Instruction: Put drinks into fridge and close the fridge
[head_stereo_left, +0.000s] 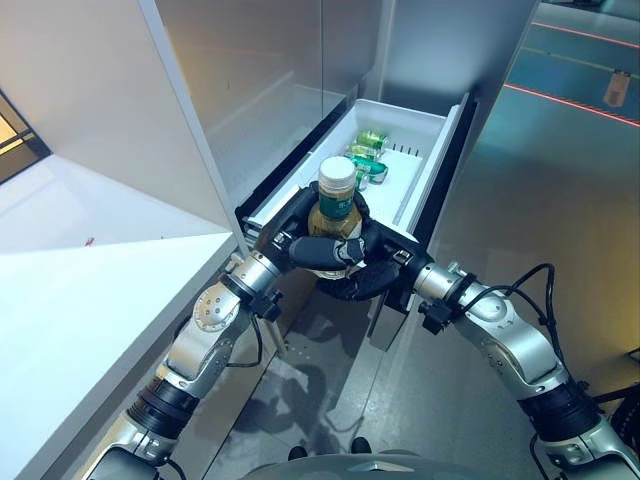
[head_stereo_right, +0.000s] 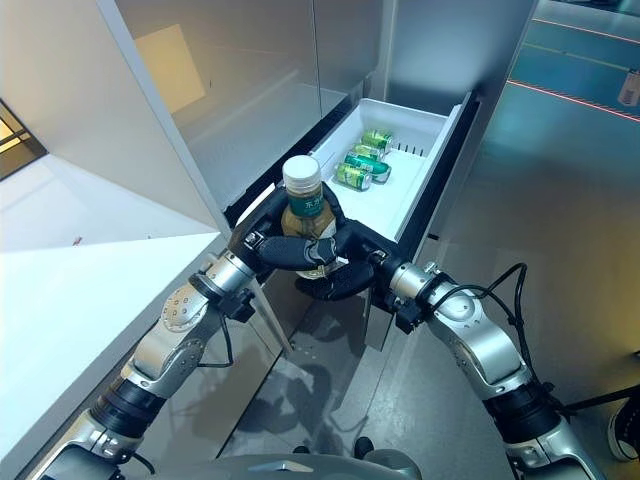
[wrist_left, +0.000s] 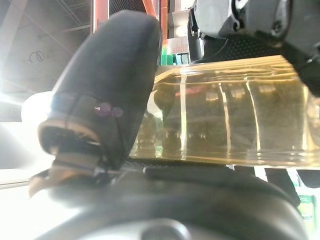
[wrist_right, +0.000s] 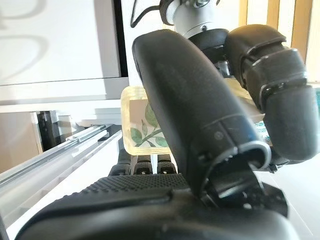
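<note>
Grey flooring surrounds the open fridge drawer (head_stereo_left: 425, 165), cans (head_stereo_left: 366, 160) lying beyond your hands. Your left hand (head_stereo_left: 300, 247), with the open right hand (head_stereo_left: 372, 272) beside it, curls round the upright bottle (head_stereo_left: 337, 200) at the drawer's near edge. Uneven release could tip it onto the rim or floor.

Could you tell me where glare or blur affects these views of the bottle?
Left wrist view: bright glare at one edge, left hand blurred, bottle streaked with reflections. Right wrist view: right hand hides most of the bottle. Eye views: bottle clear above the open drawer.
</note>
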